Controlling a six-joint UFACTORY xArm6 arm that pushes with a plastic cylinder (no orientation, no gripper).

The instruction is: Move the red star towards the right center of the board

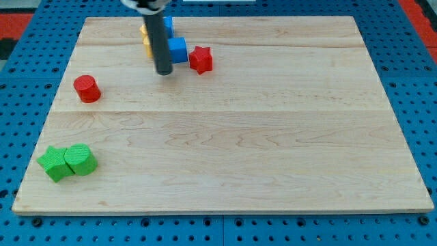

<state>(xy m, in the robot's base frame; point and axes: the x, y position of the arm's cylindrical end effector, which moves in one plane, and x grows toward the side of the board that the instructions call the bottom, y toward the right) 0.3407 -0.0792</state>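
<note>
The red star (201,59) lies near the view's top, left of the board's middle. My tip (164,71) stands on the board to the star's left and a little below it, apart from it. A blue cube (177,50) sits between the rod and the star, touching or nearly touching the star's left side. The rod hides part of the blocks behind it.
A yellow block (146,42) and a second blue block (168,24) show partly behind the rod at the top. A red cylinder (87,89) lies at the left. A green star (54,164) and green cylinder (80,159) sit together at the bottom left of the wooden board (273,137).
</note>
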